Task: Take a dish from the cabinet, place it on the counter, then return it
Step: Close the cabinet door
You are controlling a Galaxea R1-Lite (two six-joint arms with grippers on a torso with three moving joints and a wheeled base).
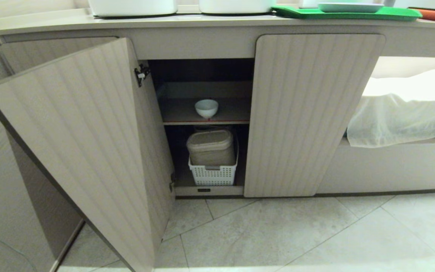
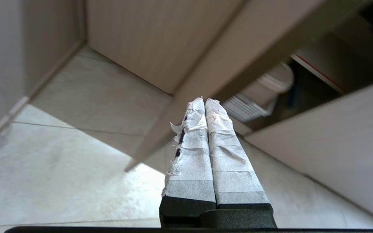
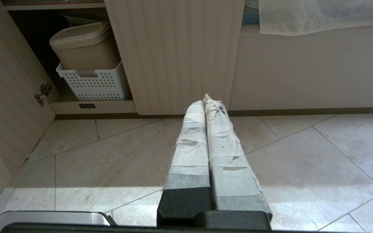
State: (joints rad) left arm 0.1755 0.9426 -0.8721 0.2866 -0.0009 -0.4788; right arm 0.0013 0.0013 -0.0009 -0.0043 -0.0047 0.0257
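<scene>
Both hands have their taped fingers pressed together and hold nothing. The left hand (image 2: 205,101) hangs low above the floor tiles (image 2: 60,168), pointing past the bottom edge of the open door (image 2: 225,71) toward the cabinet (image 1: 202,49). The right hand (image 3: 205,98) points level at the shut door (image 3: 173,55). Only the head view shows the dish (image 1: 206,108), upright on the inner shelf (image 1: 187,113), and the desk (image 1: 127,23) above; neither arm appears there. Both wrist views catch the white basket (image 3: 92,84) below the shelf.
</scene>
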